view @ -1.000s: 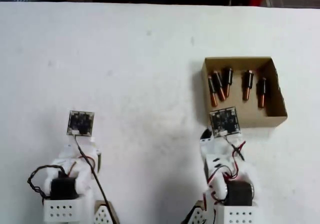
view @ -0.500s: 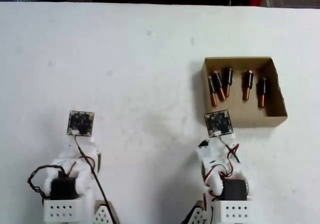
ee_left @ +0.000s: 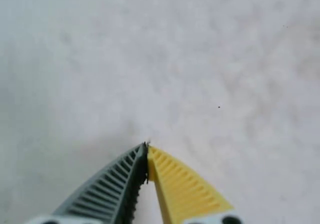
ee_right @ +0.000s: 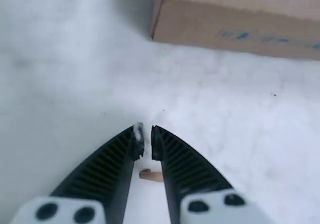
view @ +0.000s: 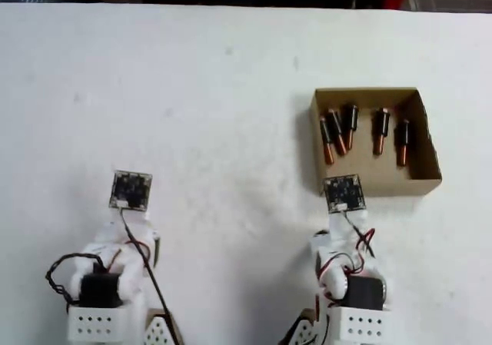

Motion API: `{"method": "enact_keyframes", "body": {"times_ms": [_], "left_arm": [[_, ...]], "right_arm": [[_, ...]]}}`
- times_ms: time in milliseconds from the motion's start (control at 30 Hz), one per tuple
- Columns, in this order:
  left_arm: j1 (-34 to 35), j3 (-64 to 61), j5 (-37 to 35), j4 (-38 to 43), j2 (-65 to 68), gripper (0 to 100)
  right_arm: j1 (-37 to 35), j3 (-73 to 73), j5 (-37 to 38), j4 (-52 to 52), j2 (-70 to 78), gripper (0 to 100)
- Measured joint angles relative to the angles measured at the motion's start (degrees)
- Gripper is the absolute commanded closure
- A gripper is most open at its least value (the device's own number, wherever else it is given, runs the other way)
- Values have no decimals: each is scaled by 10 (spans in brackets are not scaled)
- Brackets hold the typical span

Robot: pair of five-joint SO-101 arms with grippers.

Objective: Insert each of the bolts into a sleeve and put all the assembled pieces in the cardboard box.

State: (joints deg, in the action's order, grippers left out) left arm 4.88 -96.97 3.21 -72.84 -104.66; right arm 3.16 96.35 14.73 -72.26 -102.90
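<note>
Two arms are seen along the bottom edge of the high view, the left arm (view: 108,272) at lower left and the right arm (view: 346,276) at lower right. The coming move is judged to turn on how the box lies from each.

The left gripper (ee_left: 146,146) is pointed at bare table (view: 192,91). Its grey and yellow jaws are pressed together at the tips, with nothing between them. The box lies well apart from it, far to the right and higher in the frame.

The right gripper (ee_right: 145,134) is closed down to a thin slit, and nothing is gripped. A small brown bit is seen lower down between the jaws, and what it is cannot be told. In the high view the box (view: 384,177) is set just above this arm and slightly to its right. In the right wrist view its near wall is close ahead of the tips, near but not touched, so the right arm is by far the nearer one.

At upper right, five pieces (view: 380,132) are laid side by side on the box floor. Their long axes run roughly up and down the picture, with dark heads toward the top and copper ends toward the bottom. Three are bunched at the left, two of them leaned a little, and two are set apart to the right.

Since every piece seen is already boxed, the task is judged to be at or near its end. Any further reach into the box would be best made by the right arm, straight ahead.
</note>
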Motion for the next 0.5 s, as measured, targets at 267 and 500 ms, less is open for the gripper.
{"method": "enact_keyframes", "body": {"times_ms": [267,500], "left_arm": [[-1,0,0,0,0,977],[-1,0,0,0,0,977]], "right_arm": [[16,0,0,0,0,981],[16,0,0,0,0,981]]}}
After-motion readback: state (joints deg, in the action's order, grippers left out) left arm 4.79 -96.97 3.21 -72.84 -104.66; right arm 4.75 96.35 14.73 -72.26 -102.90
